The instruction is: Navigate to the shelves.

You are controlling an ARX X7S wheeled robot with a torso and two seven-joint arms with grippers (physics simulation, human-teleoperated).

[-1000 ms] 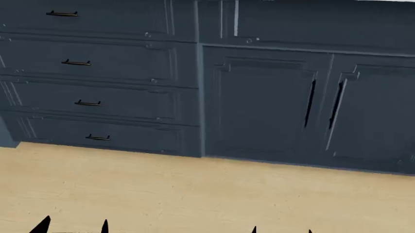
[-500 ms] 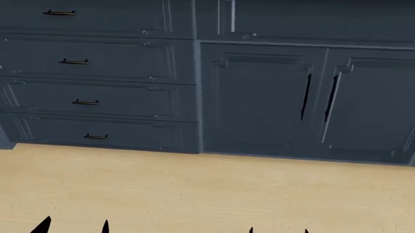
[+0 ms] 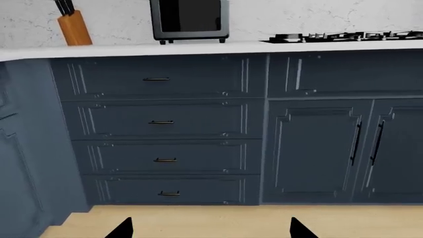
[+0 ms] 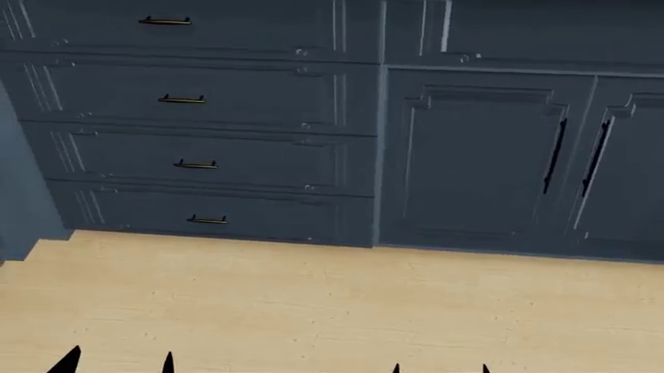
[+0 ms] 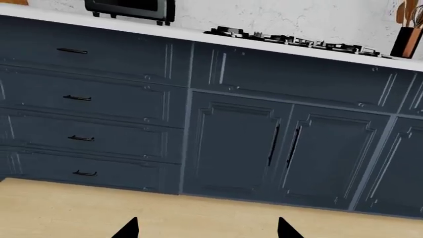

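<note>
Two pairs of black fingertips poke into the head view at 6 to 7 o'clock: your left gripper (image 4: 117, 360) and, nearer 6 o'clock, your right gripper (image 4: 440, 368). Each wrist view shows its tips spread well apart with nothing between them, so both sit parted and empty.

Beyond them lies bare wooden floor (image 4: 332, 303), then the dark blue cabinet run across 10 to 2 o'clock: a drawer stack (image 4: 197, 132) with four black handles toward 11, and a double-door cabinet (image 4: 518, 155) toward 1. A taller blue panel (image 4: 21, 179) closes the corner at 9 o'clock.

Farther up, the wrist views show a white countertop (image 3: 132, 50) carrying a knife block (image 3: 74, 27), a toaster oven (image 3: 189, 20) and a gas hob (image 5: 290, 38), with a utensil holder (image 5: 404, 39) beyond it.

No shelves appear in any view, so you cannot tell where they stand. By my reading the navigation is barely begun: you face cabinets, and turning the base to find the shelves is all left to do.
</note>
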